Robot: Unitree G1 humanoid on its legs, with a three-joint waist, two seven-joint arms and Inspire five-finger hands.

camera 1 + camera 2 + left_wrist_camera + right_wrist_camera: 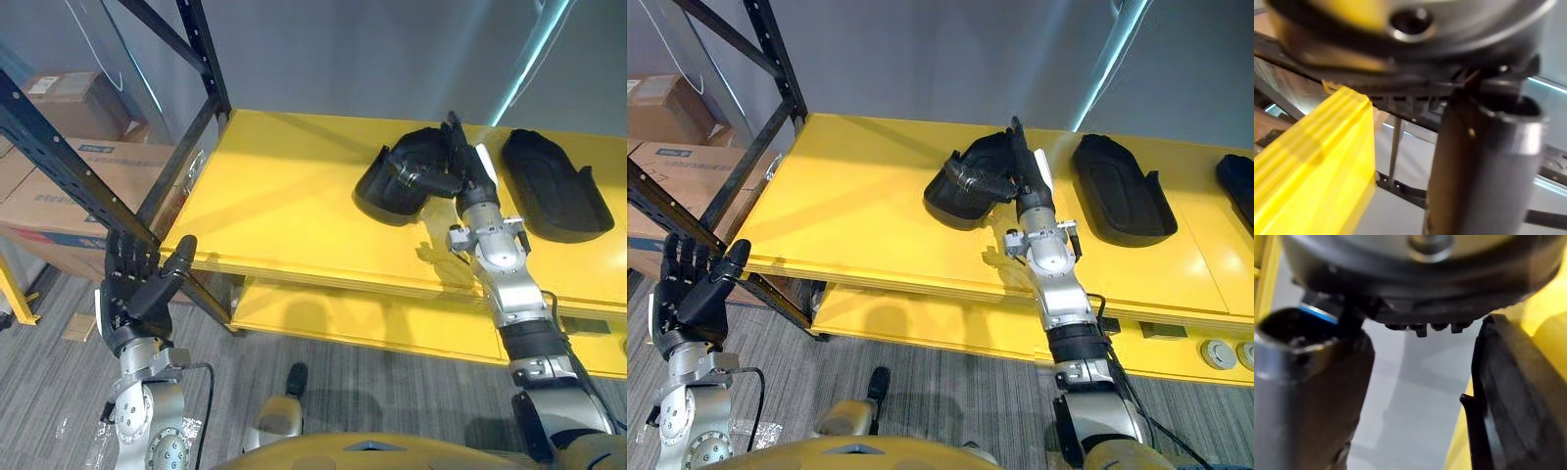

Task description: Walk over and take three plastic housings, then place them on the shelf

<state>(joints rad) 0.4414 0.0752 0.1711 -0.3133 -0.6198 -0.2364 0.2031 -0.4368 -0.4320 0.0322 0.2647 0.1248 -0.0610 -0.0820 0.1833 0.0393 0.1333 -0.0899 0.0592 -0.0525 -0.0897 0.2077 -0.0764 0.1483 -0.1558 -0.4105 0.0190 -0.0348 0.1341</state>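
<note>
Yellow shelf (pixel 294 196) holds black housings (pixel 554 186), robot hand (pixel 468 181) touching one.

Cardboard boxes are stacked at the left: 1 smaller box (pixel 73 98) farther back and 1 larger box (pixel 54 211) nearer, with a blue label on its top edge. A grey carpeted floor (pixel 372 387) lies nearest. On it, a flat scrap of cardboard (pixel 78 326) rests near a yellow post (pixel 14 289) at the left edge. A grey wall (pixel 333 59) stands at the far side, crossed by a slanted pale light strip (pixel 534 54).
</note>
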